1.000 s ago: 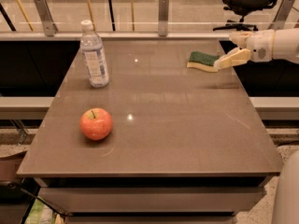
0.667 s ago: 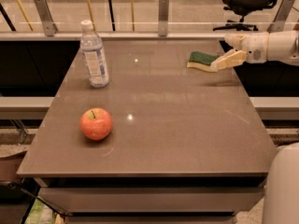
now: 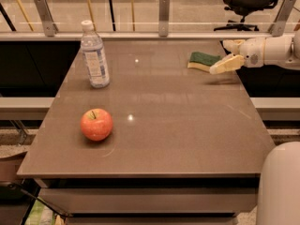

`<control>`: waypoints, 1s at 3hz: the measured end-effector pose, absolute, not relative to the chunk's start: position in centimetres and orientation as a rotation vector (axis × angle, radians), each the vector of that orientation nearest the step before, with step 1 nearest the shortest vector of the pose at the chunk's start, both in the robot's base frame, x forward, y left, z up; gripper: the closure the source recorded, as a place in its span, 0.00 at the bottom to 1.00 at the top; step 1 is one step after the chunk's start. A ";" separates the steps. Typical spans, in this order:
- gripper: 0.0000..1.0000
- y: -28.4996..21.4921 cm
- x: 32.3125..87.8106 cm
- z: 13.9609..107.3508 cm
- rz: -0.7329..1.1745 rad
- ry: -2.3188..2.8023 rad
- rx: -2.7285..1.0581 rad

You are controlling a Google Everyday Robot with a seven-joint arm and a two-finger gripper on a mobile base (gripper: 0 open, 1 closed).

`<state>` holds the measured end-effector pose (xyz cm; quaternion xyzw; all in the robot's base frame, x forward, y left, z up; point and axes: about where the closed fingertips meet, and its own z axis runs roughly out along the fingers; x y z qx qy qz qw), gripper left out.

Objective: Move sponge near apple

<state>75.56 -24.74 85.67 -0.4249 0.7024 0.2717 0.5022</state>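
Note:
The sponge [image 3: 202, 60], dark green on top with a pale yellow layer below, lies flat at the far right of the table. The apple [image 3: 96, 124], red-orange with a short stem, sits at the front left, far from the sponge. My gripper [image 3: 224, 55] reaches in from the right edge on a white arm, just right of the sponge. Its two pale fingers are apart; the near fingertip [image 3: 216, 69] is right beside the sponge's right end. Nothing is held.
A clear plastic water bottle [image 3: 94, 55] stands upright at the back left of the brown table [image 3: 178, 139]. A railing with glass runs behind the table. A white part of the robot body [image 3: 280, 186] rises at the bottom right corner.
The gripper has crept slightly left toward the sponge. The white robot body has risen further into the bottom right corner. Sponge, apple and bottle have not moved.

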 end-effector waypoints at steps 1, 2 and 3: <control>0.00 -24.8 75.6 85.6 0.657 1.698 -1.026; 0.00 -24.9 75.7 84.9 0.647 1.715 -1.027; 0.00 -24.7 75.9 84.3 0.614 1.745 -1.039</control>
